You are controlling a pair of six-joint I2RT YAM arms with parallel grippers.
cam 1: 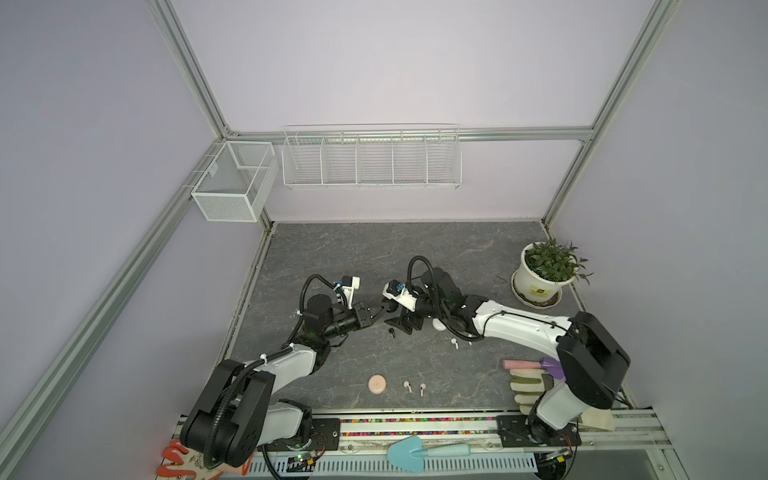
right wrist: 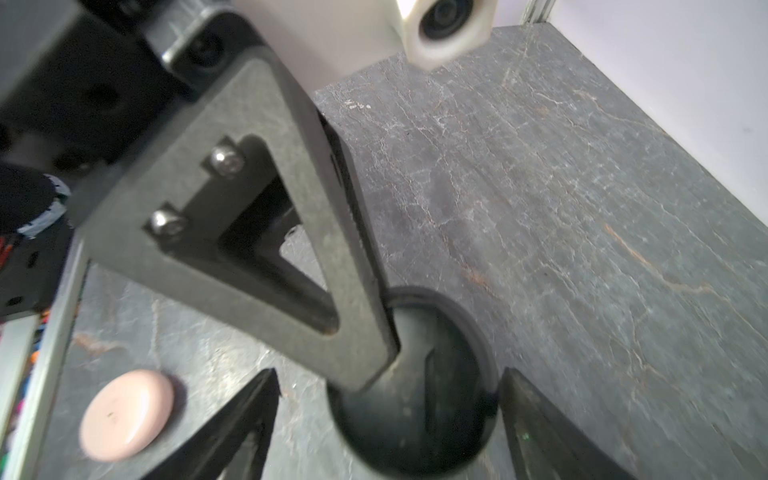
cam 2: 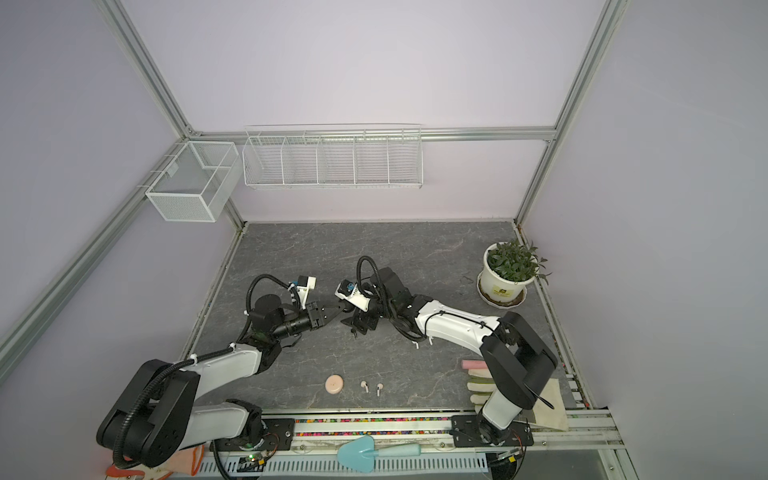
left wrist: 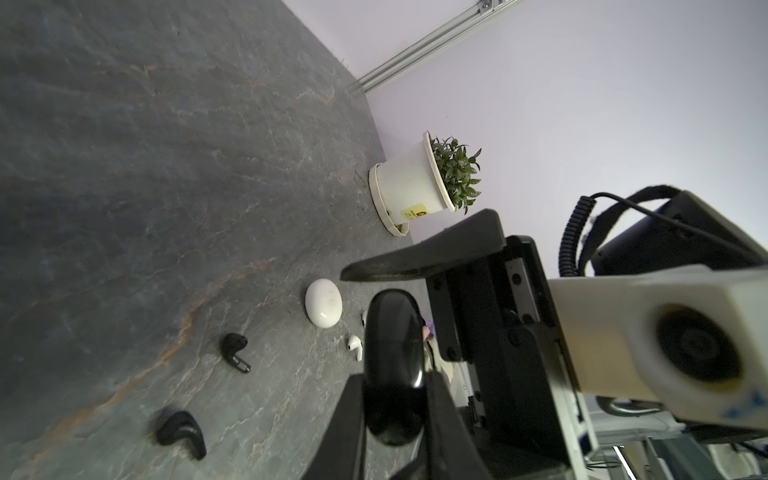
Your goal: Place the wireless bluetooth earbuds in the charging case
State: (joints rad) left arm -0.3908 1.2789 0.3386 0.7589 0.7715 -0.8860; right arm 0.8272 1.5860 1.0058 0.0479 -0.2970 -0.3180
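Two of my fingers, the left fingers (left wrist: pixel 347 432), are clamping together on the black charging case (left wrist: pixel 392 345). They seem to be holding it raised above the surface (cam 1: pixel 415 249), near the middle of the frame in both top views. My right fingers (right wrist: pixel 548 428) are standing wide apart on either side of that same case and, as far as I can see, are not pressing on it. I am not able to tell whether its lid is open.

Moving outward, the two black earbuds (left wrist: pixel 236 351) are lying loose on the surface. In a top view, one black earbud (cam 1: pixel 391 331) is showing just below the spot where my fingers are meeting. Further right in the frame, the white charging case (cam 1: pixel 439 324) is sitting shut, partly under my right arm. A white earbud (cam 1: pixel 454 343) is lying just to its lower right. Toward the lower middle of the frame, the pink charging case (cam 1: pixel 377 384) is resting shut, with the two pink earbuds (cam 1: pixel 407 386) lying just to its right.

I am judging the task as barely begun: every earbud I am seeing is lying outside a case, so nothing is inserted yet. Opening the cases, then picking up and seating each earbud, is all remaining, probably starting with the black pair.
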